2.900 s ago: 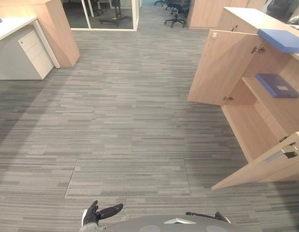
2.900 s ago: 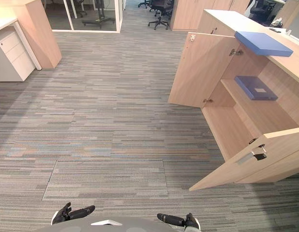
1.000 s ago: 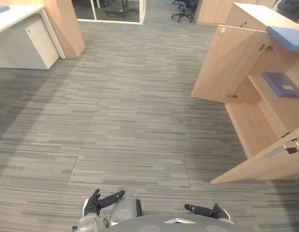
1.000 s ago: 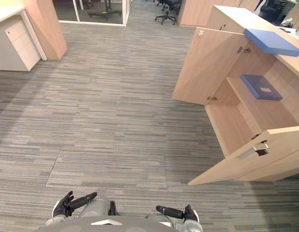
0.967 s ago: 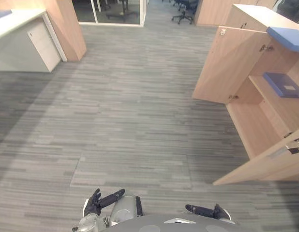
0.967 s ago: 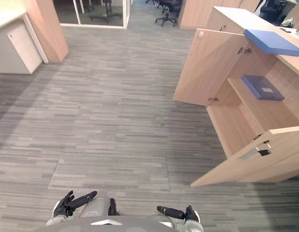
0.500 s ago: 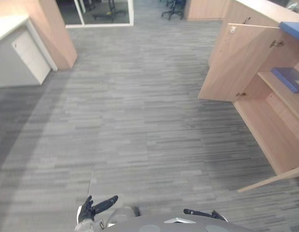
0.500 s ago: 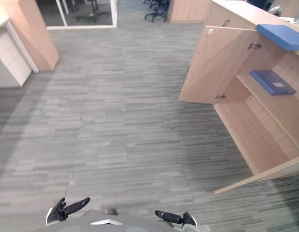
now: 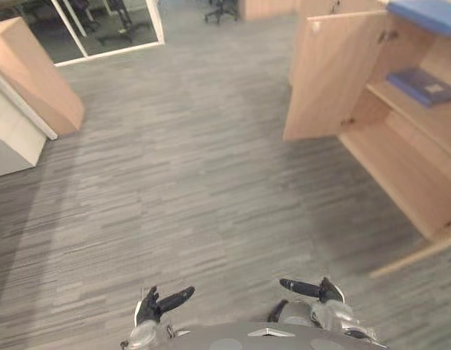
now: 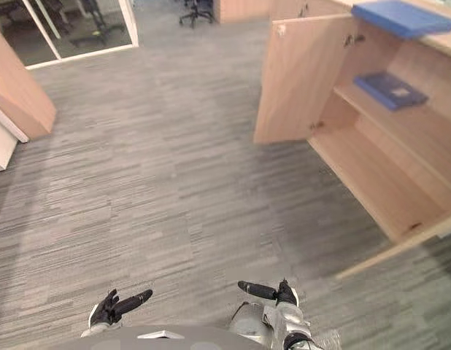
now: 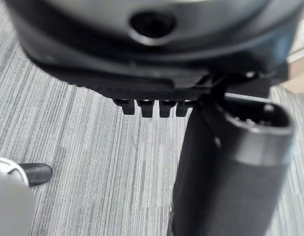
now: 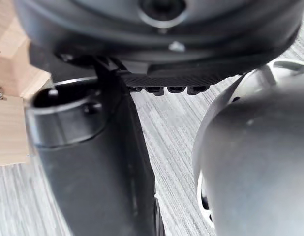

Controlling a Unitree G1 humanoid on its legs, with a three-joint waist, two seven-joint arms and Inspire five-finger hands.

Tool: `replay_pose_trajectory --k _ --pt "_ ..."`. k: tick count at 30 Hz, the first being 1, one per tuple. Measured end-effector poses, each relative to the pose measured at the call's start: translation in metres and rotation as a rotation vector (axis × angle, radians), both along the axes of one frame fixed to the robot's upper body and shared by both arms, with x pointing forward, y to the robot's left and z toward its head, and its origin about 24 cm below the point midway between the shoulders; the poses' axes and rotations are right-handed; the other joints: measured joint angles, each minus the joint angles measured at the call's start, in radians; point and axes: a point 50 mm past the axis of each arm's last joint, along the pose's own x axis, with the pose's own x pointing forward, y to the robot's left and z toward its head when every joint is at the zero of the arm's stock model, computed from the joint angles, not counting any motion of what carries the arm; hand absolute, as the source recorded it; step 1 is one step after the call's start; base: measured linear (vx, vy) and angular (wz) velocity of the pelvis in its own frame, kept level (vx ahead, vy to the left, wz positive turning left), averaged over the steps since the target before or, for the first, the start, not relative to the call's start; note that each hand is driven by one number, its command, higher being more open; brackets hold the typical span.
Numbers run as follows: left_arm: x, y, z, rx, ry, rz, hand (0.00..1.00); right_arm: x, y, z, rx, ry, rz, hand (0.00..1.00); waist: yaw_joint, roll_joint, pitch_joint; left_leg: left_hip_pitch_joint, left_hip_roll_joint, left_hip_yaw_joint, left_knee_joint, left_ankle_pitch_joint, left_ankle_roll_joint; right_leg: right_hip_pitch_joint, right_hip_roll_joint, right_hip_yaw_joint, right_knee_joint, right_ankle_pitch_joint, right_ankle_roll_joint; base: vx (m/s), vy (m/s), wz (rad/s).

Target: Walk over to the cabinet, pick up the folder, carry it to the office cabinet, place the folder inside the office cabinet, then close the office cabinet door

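Observation:
A dark blue folder [image 9: 424,85] lies flat on the middle shelf of the open wooden office cabinet [image 9: 401,157] at the right. A lighter blue folder [image 10: 401,18] rests on the cabinet's top. The far door [image 9: 331,73] stands wide open, and the near door's edge [image 9: 422,251] juts out at the lower right. My left hand [image 9: 156,305] and right hand [image 9: 313,289] hang low by my sides, far from the cabinet. Both have straight fingers and hold nothing. The left wrist view has the fingertips [image 11: 147,107] over bare carpet.
Grey striped carpet [image 9: 182,182] stretches between me and the cabinet. A wooden partition [image 9: 36,80] and a white drawer unit [image 9: 10,135] stand at the left. Glass doors [image 9: 109,22] and an office chair [image 9: 222,9] are at the far end.
The whole picture has shifted, so the camera has moved; the cabinet now sits higher and nearer at the right. Both hands keep the same open pose.

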Motion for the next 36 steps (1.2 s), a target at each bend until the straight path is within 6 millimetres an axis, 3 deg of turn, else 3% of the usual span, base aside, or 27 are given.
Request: replay_pose_trajectory --k 1,4,8,11,12,13,14,15,17,19,22,23,24,25,26,28,31,33,36 --pt "0.003 0.000 0.001 0.000 -0.007 0.000 1.00 -0.001 0.003 -0.001 0.013 0.003 -0.007 1.00 -0.001 -0.002 -0.003 0.000 0.003 0.001 -0.007 -0.005 -0.008 0.003 0.012 -0.004 -0.018 -0.008 -0.020 0.06 -0.078 -0.12" --pt "0.004 -0.007 0.000 -0.036 -0.018 0.005 1.00 -0.006 0.008 -0.004 0.032 0.017 -0.013 1.00 -0.003 0.008 -0.023 0.000 0.056 0.002 -0.011 -0.019 -0.039 0.050 0.092 -0.047 -0.116 0.001 -0.023 0.13 -0.067 0.04" --pt "0.004 -0.007 0.000 -0.039 -0.015 0.005 1.00 -0.015 0.012 -0.007 0.046 0.037 -0.027 1.00 -0.003 0.003 -0.041 -0.020 0.113 0.007 0.081 -0.074 -0.068 0.089 0.148 -0.057 -0.171 -0.003 -0.030 0.22 -0.067 0.00" --pt "0.004 -0.006 0.000 -0.040 -0.005 0.000 1.00 -0.020 0.011 -0.008 0.050 0.046 -0.046 1.00 -0.007 0.005 -0.061 -0.158 0.198 0.007 0.445 -0.146 -0.087 0.129 0.195 -0.039 -0.250 0.005 -0.027 0.25 -0.075 -0.31" --pt "0.005 -0.006 0.000 -0.037 -0.003 0.008 1.00 -0.021 0.009 -0.008 0.044 0.049 -0.044 1.00 -0.006 0.021 -0.060 -0.219 0.262 0.009 0.658 -0.140 -0.079 0.172 0.228 -0.019 -0.290 0.014 -0.028 0.23 -0.056 -0.68" --pt "0.003 -0.006 -0.001 -0.039 0.002 0.014 1.00 -0.023 0.005 -0.008 0.030 0.053 -0.035 1.00 -0.006 0.050 -0.063 -0.257 0.335 0.022 0.844 -0.093 -0.077 0.221 0.268 0.012 -0.324 0.017 -0.029 0.23 -0.028 -0.78" --pt "0.002 -0.008 -0.001 -0.043 0.004 0.016 1.00 -0.023 0.005 -0.008 0.026 0.056 -0.026 1.00 -0.006 0.059 -0.065 -0.274 0.366 0.025 0.927 -0.044 -0.074 0.247 0.282 0.035 -0.343 0.017 -0.029 0.26 0.048 -0.92" --pt "0.003 -0.011 -0.001 -0.052 -0.001 0.008 1.00 -0.022 0.004 -0.007 0.017 0.054 -0.007 1.00 0.001 0.057 -0.065 -0.314 0.398 0.030 1.051 -0.050 -0.063 0.286 0.291 0.085 -0.372 0.011 -0.036 0.29 0.104 -1.01" --pt "0.012 -0.009 0.003 -0.047 -0.047 -0.002 1.00 -0.022 0.007 -0.008 0.024 0.058 -0.005 1.00 0.003 0.048 -0.066 -0.402 0.386 0.022 1.091 -0.128 -0.048 0.319 0.277 0.173 -0.411 0.012 -0.033 0.29 0.128 -1.13" --pt "0.018 -0.009 0.006 -0.049 -0.082 0.013 1.00 -0.022 0.008 -0.008 0.023 0.067 0.010 1.00 0.015 0.039 -0.062 -0.473 0.356 -0.002 1.038 -0.165 -0.043 0.325 0.246 0.229 -0.416 0.018 -0.023 0.25 0.181 -1.05" --pt "0.022 -0.004 0.010 -0.040 -0.115 0.024 1.00 -0.023 0.012 -0.009 0.026 0.076 0.030 1.00 0.037 0.006 -0.040 -0.556 0.233 -0.164 0.741 -0.167 -0.077 0.368 0.154 0.340 -0.425 0.028 0.000 0.35 0.369 -1.26" --pt "0.022 -0.004 0.010 -0.047 -0.124 0.057 1.00 -0.022 0.013 -0.009 0.030 0.072 0.031 1.00 0.040 0.004 -0.039 -0.550 0.190 -0.286 0.517 -0.100 -0.103 0.372 0.122 0.372 -0.428 0.027 0.029 0.35 0.504 -1.23" --pt "0.019 -0.005 0.009 -0.053 -0.124 0.076 1.00 -0.021 0.013 -0.009 0.028 0.067 0.041 1.00 0.039 0.017 -0.037 -0.532 0.193 -0.381 0.345 0.027 -0.143 0.393 0.114 0.404 -0.448 0.019 0.093 0.29 0.449 -1.15" --pt "0.017 -0.008 0.008 -0.062 -0.115 0.084 1.00 -0.022 0.012 -0.009 0.026 0.069 0.047 1.00 0.035 0.023 -0.038 -0.516 0.192 -0.381 0.339 0.128 -0.152 0.411 0.107 0.420 -0.463 0.020 0.120 0.31 0.425 -0.86" --pt "0.019 0.003 0.009 -0.038 -0.113 0.096 1.00 -0.018 0.023 -0.009 0.049 0.063 0.050 1.00 0.027 -0.006 -0.032 -0.503 0.169 -0.349 0.346 0.107 -0.147 0.415 0.085 0.416 -0.473 0.029 0.137 0.24 0.251 -0.50" --pt "0.029 0.010 0.012 -0.013 -0.135 0.114 1.00 -0.013 0.033 -0.009 0.072 0.049 0.075 1.00 0.036 -0.045 -0.023 -0.498 0.146 -0.352 0.408 0.037 -0.131 0.390 0.108 0.400 -0.438 0.049 0.116 0.27 0.222 -0.56" --pt "0.024 0.015 0.010 -0.012 -0.114 0.133 1.00 -0.019 0.037 -0.012 0.080 0.078 0.075 1.00 0.030 -0.061 -0.031 -0.470 0.102 -0.329 0.529 -0.047 -0.089 0.433 0.051 0.466 -0.442 0.079 0.123 0.26 0.258 -0.46" --pt "0.019 0.014 0.008 -0.016 -0.099 0.149 1.00 -0.020 0.037 -0.012 0.087 0.081 0.081 1.00 0.040 -0.069 -0.041 -0.405 0.063 -0.299 0.491 -0.066 -0.067 0.425 -0.010 0.517 -0.417 0.099 0.155 0.22 0.244 -0.92" --pt "0.014 0.007 0.005 -0.037 -0.072 0.156 1.00 -0.021 0.024 -0.011 0.074 0.072 0.049 1.00 0.049 -0.039 -0.044 -0.301 0.017 -0.226 0.378 -0.068 -0.037 0.314 -0.084 0.581 -0.221 0.111 0.144 0.14 0.256 -0.79"
